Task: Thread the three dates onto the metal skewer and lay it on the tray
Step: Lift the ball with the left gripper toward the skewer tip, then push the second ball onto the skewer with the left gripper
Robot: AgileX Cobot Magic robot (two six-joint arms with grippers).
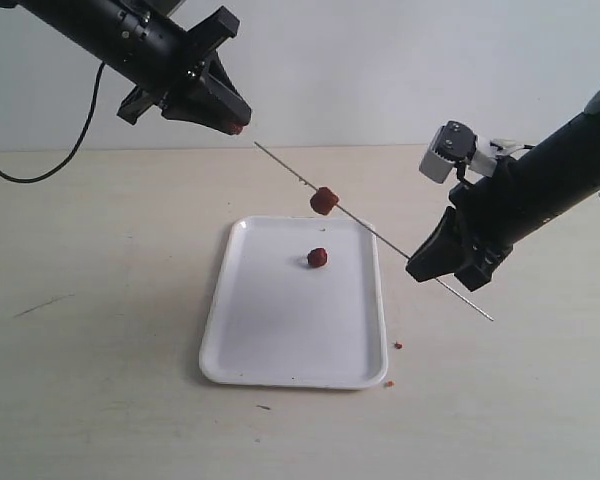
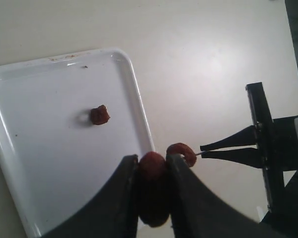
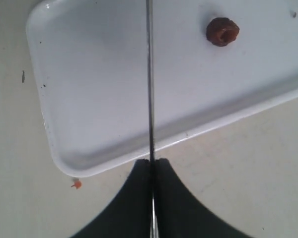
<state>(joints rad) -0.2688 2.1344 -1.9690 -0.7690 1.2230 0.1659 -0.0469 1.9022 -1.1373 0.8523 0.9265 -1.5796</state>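
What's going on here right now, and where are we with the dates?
The right gripper is clamped on the metal skewer, holding it slanted in the air above the tray. A first date sits threaded on it. The left gripper pinches a second date close to the skewer's free tip, not yet pushed on. The third date lies on the tray.

White tray (image 1: 280, 335) on beige table (image 1: 100, 300)

- Left gripper (image 1: 232, 122) raised, pointing down-right, clamped on a date (image 2: 151, 168).
- Right gripper (image 1: 427, 268) lower, apparently pointing up-left, pinched shut on skewer (image 3: 150, 74).
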